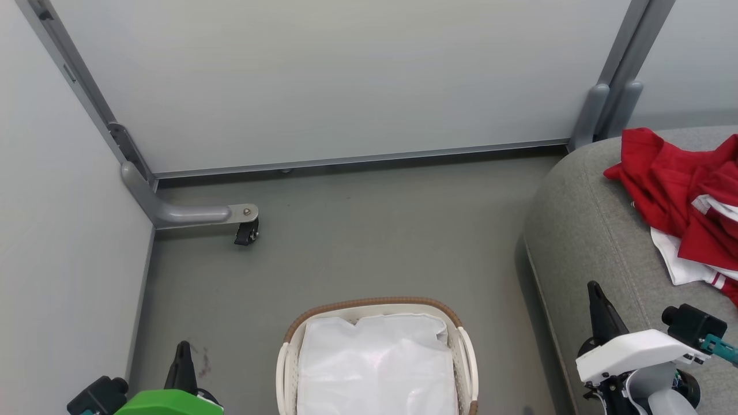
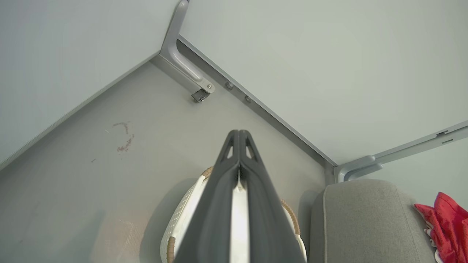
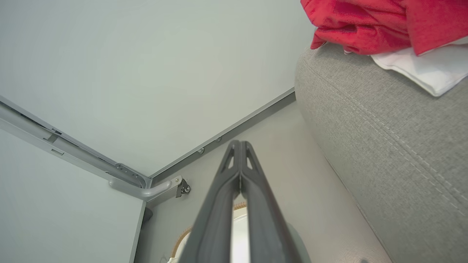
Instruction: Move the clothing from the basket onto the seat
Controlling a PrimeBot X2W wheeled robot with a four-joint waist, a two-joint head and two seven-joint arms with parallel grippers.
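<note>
The red clothing with white trim lies bunched on the grey seat at the right; it also appears in the left wrist view and the right wrist view. The white basket with a brown woven rim stands on the floor at bottom centre, holding a white cloth liner and no red garment. My left gripper is shut and empty at lower left, left of the basket. My right gripper is shut and empty at lower right, over the seat's near edge.
Pale partition walls close the back and left, meeting at a corner with a grey bracket foot and small caster. Another grey post stands behind the seat. Grey floor lies between basket, wall and seat.
</note>
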